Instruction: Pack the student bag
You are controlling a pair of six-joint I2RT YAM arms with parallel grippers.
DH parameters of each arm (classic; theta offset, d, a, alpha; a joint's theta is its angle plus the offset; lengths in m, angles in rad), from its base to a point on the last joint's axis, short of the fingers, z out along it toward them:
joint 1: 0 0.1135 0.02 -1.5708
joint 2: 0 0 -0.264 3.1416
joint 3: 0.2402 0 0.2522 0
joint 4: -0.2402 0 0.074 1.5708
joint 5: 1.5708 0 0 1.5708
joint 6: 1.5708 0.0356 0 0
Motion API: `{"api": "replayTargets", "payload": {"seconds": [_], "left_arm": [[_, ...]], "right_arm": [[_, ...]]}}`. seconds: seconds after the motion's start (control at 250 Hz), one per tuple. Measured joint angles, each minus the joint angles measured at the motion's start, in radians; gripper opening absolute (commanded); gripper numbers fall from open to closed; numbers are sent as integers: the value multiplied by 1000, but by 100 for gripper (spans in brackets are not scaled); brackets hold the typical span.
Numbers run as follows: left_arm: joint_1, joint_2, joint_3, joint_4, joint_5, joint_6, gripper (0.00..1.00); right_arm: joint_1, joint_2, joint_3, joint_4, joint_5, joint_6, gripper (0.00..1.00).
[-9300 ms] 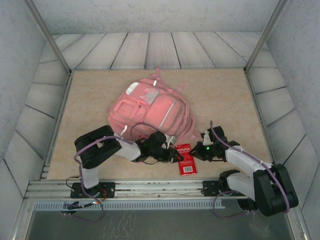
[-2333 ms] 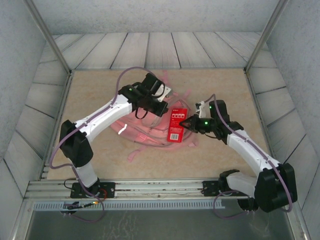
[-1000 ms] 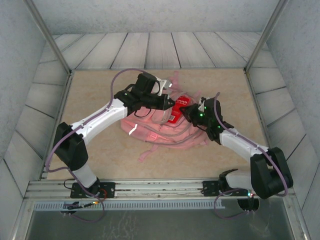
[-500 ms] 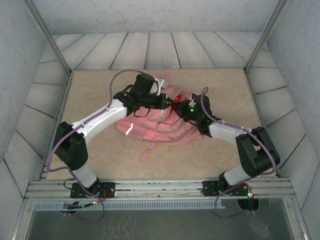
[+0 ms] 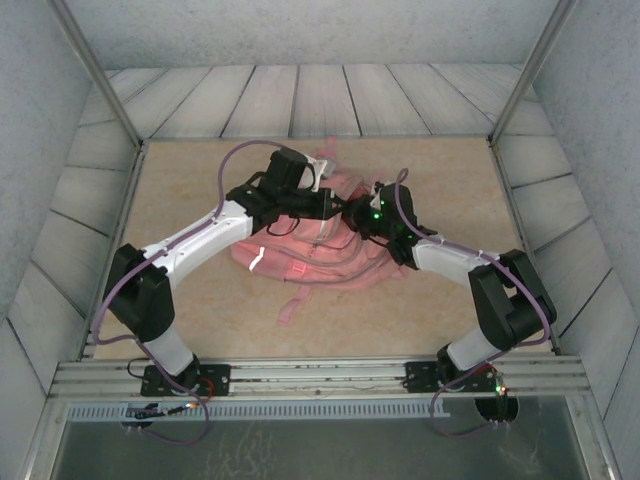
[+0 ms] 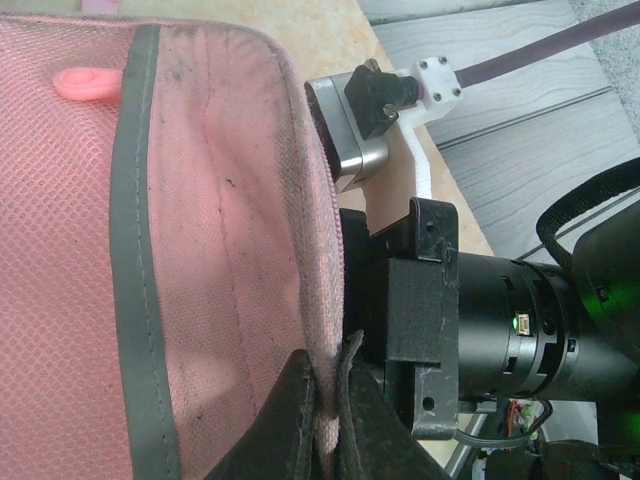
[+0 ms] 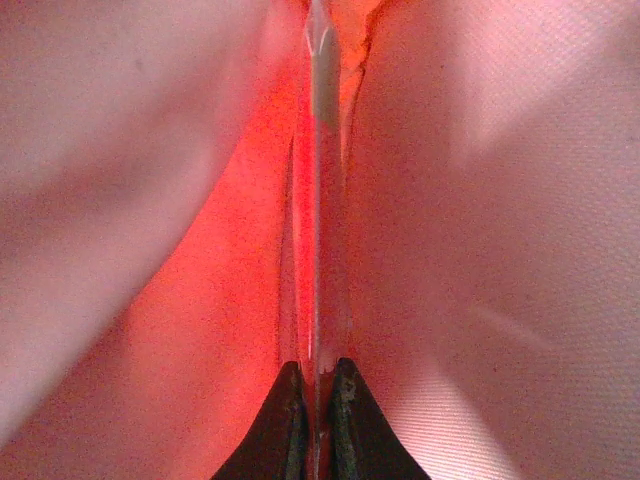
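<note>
Now | change: red flat packet (image 7: 320, 150), half outside a second ago, is inside the student bag (image 5: 300, 262) at the middle of the table (image 5: 180, 190) | left gripper (image 6: 325, 412) clamped on bag's mouth rim | right gripper (image 7: 318, 405) pinching the packet, deep inside | judged: release comes next

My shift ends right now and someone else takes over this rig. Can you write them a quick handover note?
Grippers: the left gripper is shut on the opening rim of the student bag. The right gripper is shut on a flat red packet, held edge-on between the bag's pink walls.
Things: the bag lies mid-way across the table, with both arms reaching over it.
Done: the packet appears to be inside the opening.
Left: release the packet, draw the right arm out, let go of the rim, then probably close the bag.
</note>
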Motion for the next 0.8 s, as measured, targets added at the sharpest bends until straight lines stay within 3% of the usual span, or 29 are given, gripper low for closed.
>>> {"api": "replayTargets", "payload": {"seconds": [0.472,0.799], "left_arm": [[10,-49,-54,49,18,-1,0],[24,-59,-55,55,24,-16,0]], "right_arm": [[21,-40,70,-136,0,-8,7],[23,-2,50,-53,-7,0,5]]}}
